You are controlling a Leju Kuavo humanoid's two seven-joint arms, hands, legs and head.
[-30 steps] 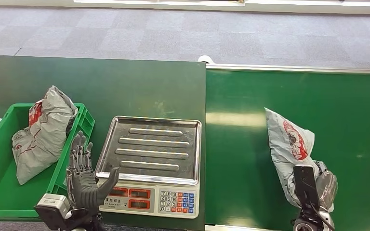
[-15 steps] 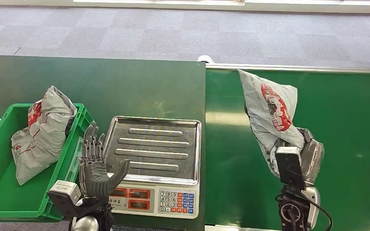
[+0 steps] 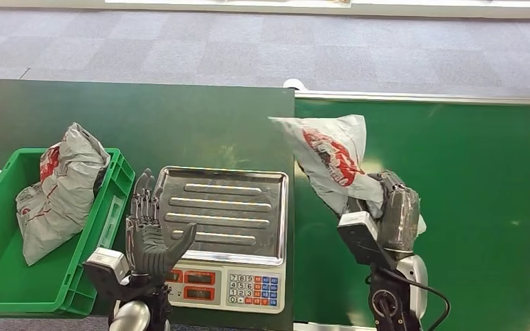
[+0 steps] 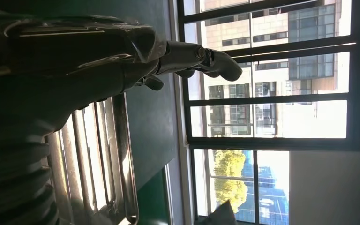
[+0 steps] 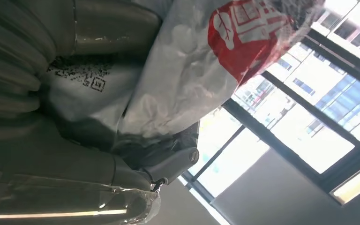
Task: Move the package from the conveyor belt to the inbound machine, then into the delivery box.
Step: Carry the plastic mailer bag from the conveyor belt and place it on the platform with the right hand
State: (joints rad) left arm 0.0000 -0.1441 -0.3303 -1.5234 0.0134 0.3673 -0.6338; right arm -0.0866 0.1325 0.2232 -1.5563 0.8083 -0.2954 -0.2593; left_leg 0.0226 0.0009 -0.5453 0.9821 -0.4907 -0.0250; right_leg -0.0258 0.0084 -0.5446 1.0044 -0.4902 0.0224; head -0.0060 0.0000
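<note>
My right hand grips a grey plastic package with a red print by its lower end and holds it up above the green conveyor belt, tilted toward the scale. Close up, the package lies across the right hand. The scale with a steel tray sits on the dark green table, left of the belt. My left hand stands upright at the tray's near left corner, fingers spread, holding nothing; its fingers reach over the tray's edge.
A green crate at the left holds another grey package. The scale's keypad and displays face me at the table's front edge. Grey carpet lies beyond the table and belt.
My right hand has lifted the package off the belt and carried it left toward the scale. My left hand has moved right and forward to the tray's corner.
</note>
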